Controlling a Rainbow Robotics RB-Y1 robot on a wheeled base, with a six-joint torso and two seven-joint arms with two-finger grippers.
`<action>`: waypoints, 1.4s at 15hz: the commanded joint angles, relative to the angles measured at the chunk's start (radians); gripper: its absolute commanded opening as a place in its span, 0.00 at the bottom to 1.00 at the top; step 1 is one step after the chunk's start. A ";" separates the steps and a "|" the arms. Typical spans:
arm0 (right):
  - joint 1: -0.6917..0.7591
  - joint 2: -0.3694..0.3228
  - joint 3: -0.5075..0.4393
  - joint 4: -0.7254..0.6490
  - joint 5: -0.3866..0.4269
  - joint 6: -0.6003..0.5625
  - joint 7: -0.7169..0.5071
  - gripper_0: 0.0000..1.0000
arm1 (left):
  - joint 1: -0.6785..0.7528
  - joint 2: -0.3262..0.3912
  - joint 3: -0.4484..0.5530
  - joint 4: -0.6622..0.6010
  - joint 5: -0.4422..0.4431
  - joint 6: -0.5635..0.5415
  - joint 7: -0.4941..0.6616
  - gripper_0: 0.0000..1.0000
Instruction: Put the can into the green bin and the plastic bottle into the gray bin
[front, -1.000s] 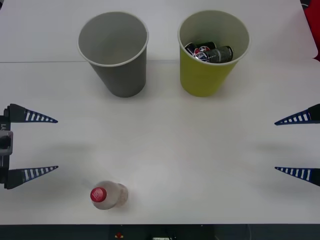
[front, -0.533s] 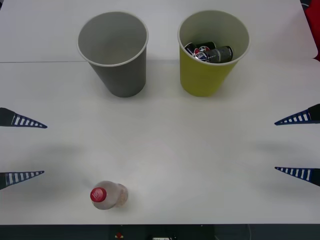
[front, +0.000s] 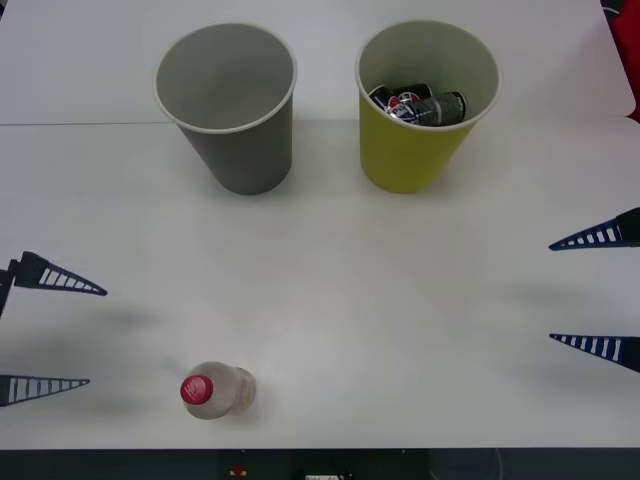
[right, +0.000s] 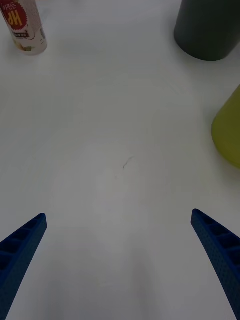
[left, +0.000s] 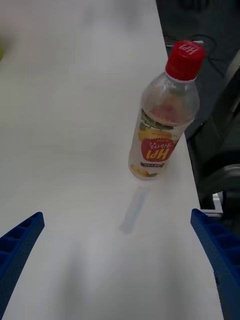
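- My left gripper (front: 48, 333) has its fingers spread wide and holds nothing; it hovers at the table's left edge, level with the bottle and short of it.
- My right gripper (front: 598, 292) is likewise spread and empty, parked at the right edge, well apart from everything.
- The bottle (front: 213, 389) stands upright near the table's front edge, red cap on, untouched; the left wrist view puts it ahead and to the right, beyond the open fingers.
- The green bin (front: 412, 155) already holds dark cans (front: 418, 105); I judge the can half done.
- The gray bin (front: 240, 150) looks empty, well behind the bottle.
- Remaining: grasp the bottle, carry it, drop it in the gray bin.
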 joint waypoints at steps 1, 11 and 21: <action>0.000 0.000 0.000 0.000 0.000 0.000 0.000 1.00 | -0.050 0.000 -0.107 0.091 0.082 -0.018 -0.054 1.00; 0.000 0.000 0.000 0.000 0.000 0.000 0.000 1.00 | -0.213 -0.035 -0.515 0.352 0.391 -0.053 -0.341 1.00; 0.000 0.000 0.000 0.000 0.000 0.000 0.000 1.00 | -0.251 -0.165 -0.642 0.357 0.427 0.008 -0.379 1.00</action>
